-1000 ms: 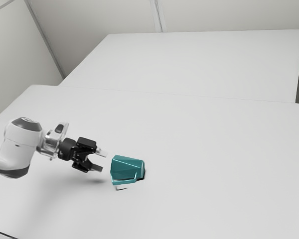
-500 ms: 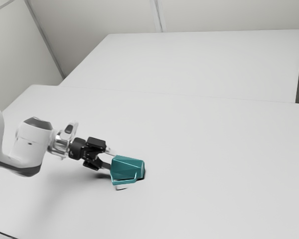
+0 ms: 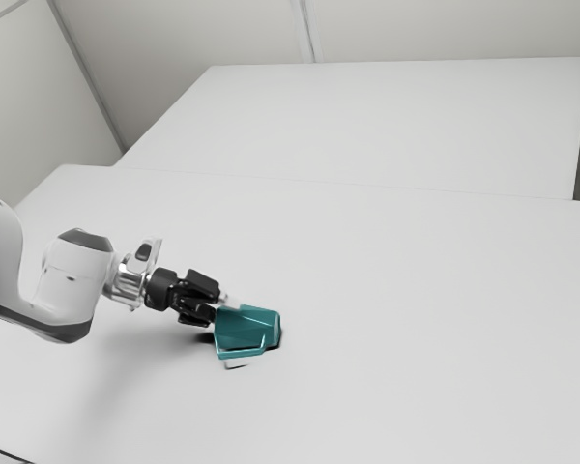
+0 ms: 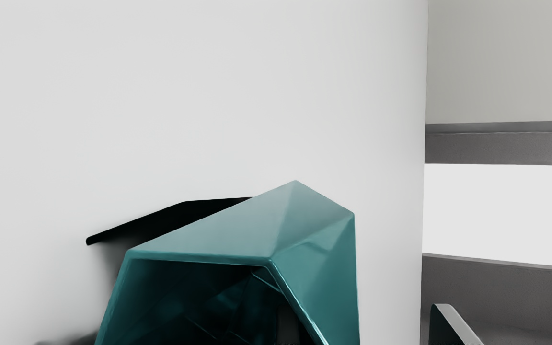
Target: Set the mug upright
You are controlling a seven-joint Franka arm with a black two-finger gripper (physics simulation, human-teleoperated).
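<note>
Currently teal mug (image 3: 249, 331) lies on its side on the bench (image 3: 396, 309), mouth toward the gripper (image 3: 224, 306); gripper is moderately spread, 1 finger (image 4: 288, 328) inside the mug, 1 outside its wall.

arm (image 3: 70, 285): white, smooth, rounded segments | trim: dark grey cap (image 3: 85, 239), dark grey underside band (image 3: 66, 333) | marking: small dark spot on the white | wrist collar (image 3: 126, 287): silvery, metallic | fin above collar (image 3: 156, 253): pale, dark oval inset | pincer (image 3: 223, 304): black, blocky, pale-faced finger tip (image 4: 457, 325)
</note>
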